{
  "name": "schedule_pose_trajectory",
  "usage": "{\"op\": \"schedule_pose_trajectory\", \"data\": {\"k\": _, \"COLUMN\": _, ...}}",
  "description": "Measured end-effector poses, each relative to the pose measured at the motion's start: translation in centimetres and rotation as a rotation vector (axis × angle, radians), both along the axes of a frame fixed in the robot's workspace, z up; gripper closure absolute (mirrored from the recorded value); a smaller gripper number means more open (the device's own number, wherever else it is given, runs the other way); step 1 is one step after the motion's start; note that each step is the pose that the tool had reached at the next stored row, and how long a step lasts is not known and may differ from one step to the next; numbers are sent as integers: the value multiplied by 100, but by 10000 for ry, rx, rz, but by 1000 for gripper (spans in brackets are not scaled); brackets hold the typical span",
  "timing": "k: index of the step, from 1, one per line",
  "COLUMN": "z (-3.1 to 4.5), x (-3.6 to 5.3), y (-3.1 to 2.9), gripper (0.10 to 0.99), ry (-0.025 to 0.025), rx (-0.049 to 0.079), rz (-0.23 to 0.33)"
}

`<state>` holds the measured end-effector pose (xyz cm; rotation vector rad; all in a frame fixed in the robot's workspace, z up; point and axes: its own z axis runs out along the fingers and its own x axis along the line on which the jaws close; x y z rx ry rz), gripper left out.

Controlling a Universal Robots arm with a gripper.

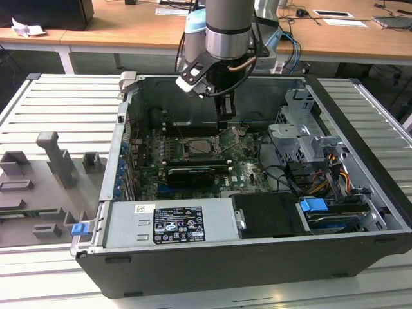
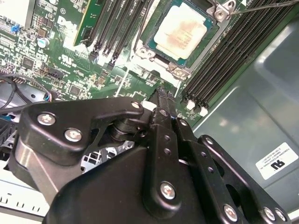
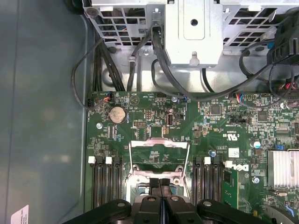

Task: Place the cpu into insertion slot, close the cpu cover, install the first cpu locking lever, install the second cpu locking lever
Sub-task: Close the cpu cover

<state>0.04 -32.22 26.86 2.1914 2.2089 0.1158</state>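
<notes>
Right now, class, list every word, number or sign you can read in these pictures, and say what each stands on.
Black-and-white label on the silver metal power supply box, exterior view: print too small to read.
White rectangular sticker on the grey metal case panel, second wrist view: too blurred to read.
Tiny white codes on the green circuit board, first wrist view: too small to read.
Nothing can be quoted reliably.

arm (image 1: 226, 26): upright, wrist low | pincer (image 3: 160, 181): closed tight, pointing down
</notes>
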Motion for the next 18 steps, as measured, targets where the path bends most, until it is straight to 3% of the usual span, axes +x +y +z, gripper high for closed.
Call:
{"op": "schedule_pose_trajectory", "data": {"k": 8, "z": 0, "x": 61, "y": 0, "gripper": 980, "ry": 0, "rx": 0, "rz": 1}}
{"op": "schedule_pose_trajectory", "data": {"k": 12, "z": 0, "x": 159, "y": 0, "gripper": 980, "ry": 1, "rx": 0, "rz": 1}}
{"op": "schedule_pose_trajectory", "data": {"k": 13, "z": 0, "x": 268, "y": 0, "gripper": 980, "ry": 2, "rx": 0, "rz": 2}}
{"op": "schedule_pose_trajectory", "data": {"k": 18, "z": 0, "x": 312, "y": 0, "gripper": 980, "ry": 2, "rx": 0, "rz": 1}}
